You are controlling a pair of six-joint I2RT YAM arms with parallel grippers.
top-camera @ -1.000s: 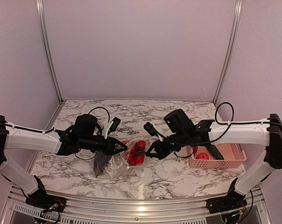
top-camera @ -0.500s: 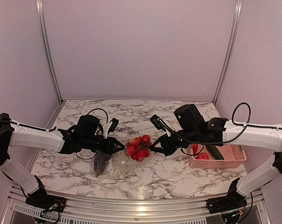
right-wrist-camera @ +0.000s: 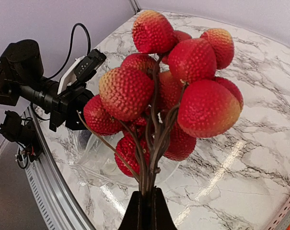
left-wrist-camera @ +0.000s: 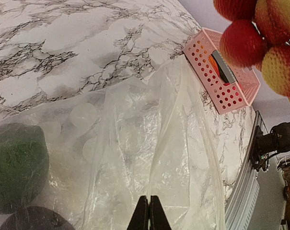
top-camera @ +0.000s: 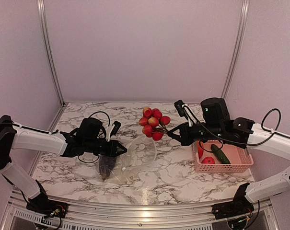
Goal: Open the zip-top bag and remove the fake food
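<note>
From above, the left gripper (top-camera: 121, 149) pinches the clear crinkly zip-top bag (top-camera: 139, 154) near the marble table's (top-camera: 183, 178) front edge; the right gripper (top-camera: 169, 134) clenches the red plastic fruit bunch (top-camera: 154, 122) aloft. Left wrist: jaws closed on bag film. Right wrist: stems clamped.

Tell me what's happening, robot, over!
Left pincer shut on bag. Right pincer shut on red bunch, held in air. One green piece and one dark piece in bag. Nothing seen blocking.
</note>
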